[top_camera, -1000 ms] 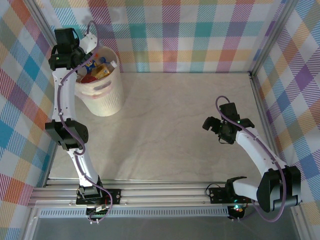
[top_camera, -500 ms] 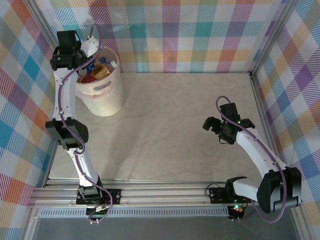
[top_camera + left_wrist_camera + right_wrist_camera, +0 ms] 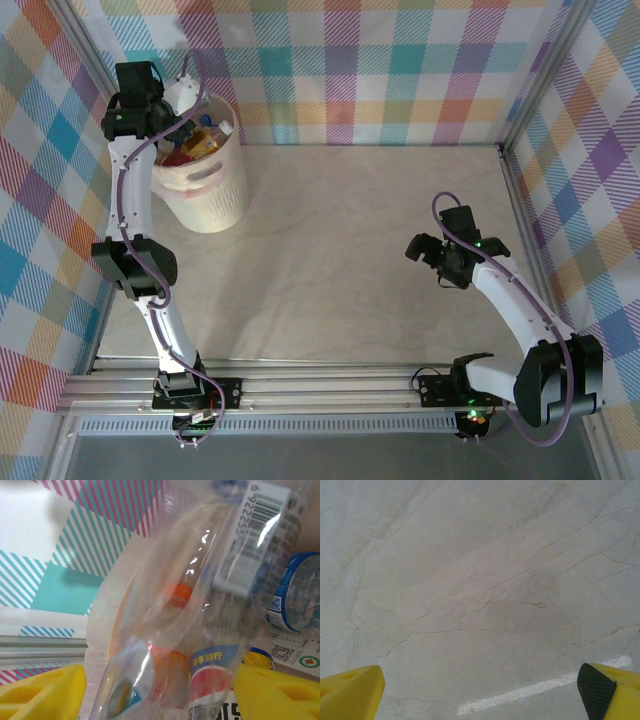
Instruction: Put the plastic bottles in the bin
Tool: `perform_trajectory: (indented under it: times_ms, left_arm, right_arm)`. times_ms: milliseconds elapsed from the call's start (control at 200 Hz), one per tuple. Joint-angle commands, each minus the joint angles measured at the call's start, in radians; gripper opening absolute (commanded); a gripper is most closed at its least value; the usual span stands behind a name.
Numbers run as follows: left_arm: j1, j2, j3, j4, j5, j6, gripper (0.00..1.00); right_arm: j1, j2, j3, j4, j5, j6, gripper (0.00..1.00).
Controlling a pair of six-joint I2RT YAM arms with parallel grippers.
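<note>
Left gripper point(image 3: 160, 682) shifted slightly over bin point(image 3: 215, 200), releasing clear bottle point(image 3: 200, 585) (right gripper point(image 3: 480, 680) wide).

The clear bottle point(image 3: 200, 580) is blurred, its 2 ends cut off by the frame edges.
</note>
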Motion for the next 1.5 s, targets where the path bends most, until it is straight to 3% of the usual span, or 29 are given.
perform_trajectory:
  times_ms: [0,325,515,860,1090,1320,1495]
  left_arm:
    - [-0.011,-0.002,0.035,-0.001,0.045,-0.018,0.77]
    - [-0.010,-0.014,0.051,-0.001,0.089,-0.050,0.79]
    - [-0.011,-0.064,0.053,0.022,0.151,-0.141,0.79]
    - [-0.001,-0.166,0.053,0.154,0.153,-0.482,0.79]
    - [0.035,-0.207,0.049,0.135,0.017,-0.743,0.79]
    - [0.170,-0.221,0.012,0.065,-0.086,-1.068,0.78]
    - [0.328,-0.178,-0.028,0.022,0.025,-1.316,0.77]
  right_arm:
    - [0.004,-0.013,0.013,-0.018,0.005,-0.001,1.00]
    - [0.004,-0.015,0.014,-0.022,0.009,-0.004,1.00]
    - [0.004,-0.016,0.015,-0.022,0.007,-0.004,1.00]
    - [0.004,-0.032,-0.010,-0.004,0.004,-0.004,1.00]
    - [0.004,-0.057,-0.017,-0.005,0.013,-0.015,1.00]
    - [0.004,-0.074,-0.021,-0.009,0.015,-0.025,1.00]
    - [0.003,-0.090,-0.022,-0.020,0.021,-0.032,1.00]
